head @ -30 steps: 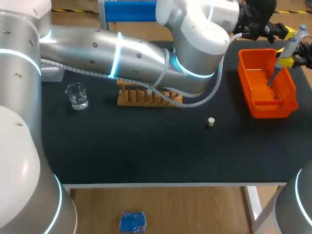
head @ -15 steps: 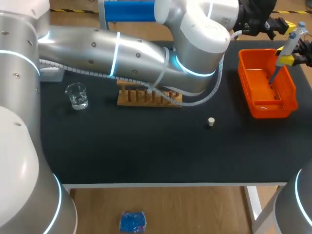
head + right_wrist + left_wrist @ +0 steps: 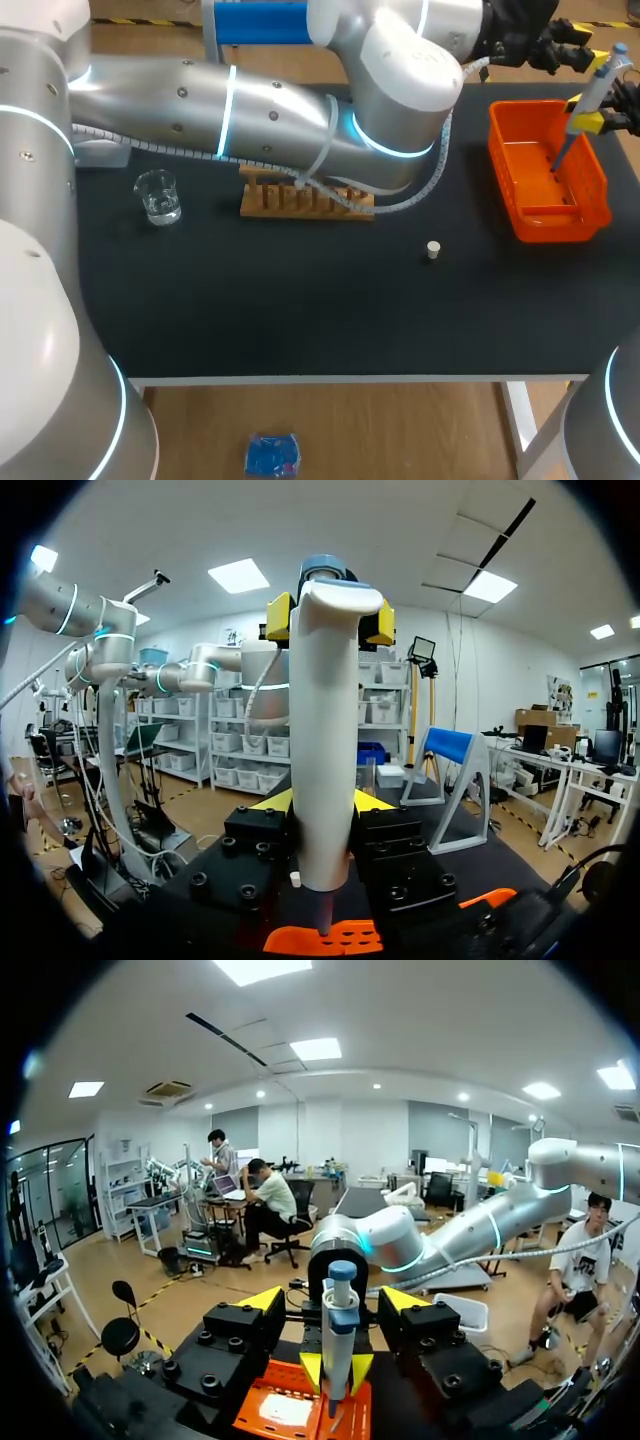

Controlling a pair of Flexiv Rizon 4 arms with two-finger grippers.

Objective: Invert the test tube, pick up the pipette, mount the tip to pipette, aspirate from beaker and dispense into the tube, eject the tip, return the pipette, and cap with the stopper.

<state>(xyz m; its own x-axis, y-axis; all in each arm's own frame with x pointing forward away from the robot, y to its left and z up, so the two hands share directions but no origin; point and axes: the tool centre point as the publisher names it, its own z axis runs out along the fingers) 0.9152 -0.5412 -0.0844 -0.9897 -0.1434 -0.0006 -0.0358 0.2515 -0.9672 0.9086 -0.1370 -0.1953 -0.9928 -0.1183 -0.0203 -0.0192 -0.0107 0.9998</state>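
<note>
The right tool (image 3: 324, 802) is closed on the pipette (image 3: 325, 710), one yellow tip on each side of its white body. It holds the pipette nearly upright, with the thin end slanting toward 7 o'clock into the orange bin (image 3: 548, 222). The left tool (image 3: 333, 1300) faces it from about 11 o'clock. Its fingers are spread wide and hold nothing; the pipette's head is ahead in the gap, clear of both tips. The bin sits at the 2 o'clock corner of the surface (image 3: 300, 310), with its outer wall close to the right edge. The small stopper (image 3: 433, 250) stands alone at 8 o'clock from the bin. The wooden rack (image 3: 290, 200) is farther toward 9 o'clock, and the glass beaker (image 3: 158, 195) is beyond it near the left edge. The left arm (image 3: 250, 110) runs across from 10 o'clock above the rack and hides its far side. From the stopper toward 6 o'clock, dark surface lies open to the near edge.
</note>
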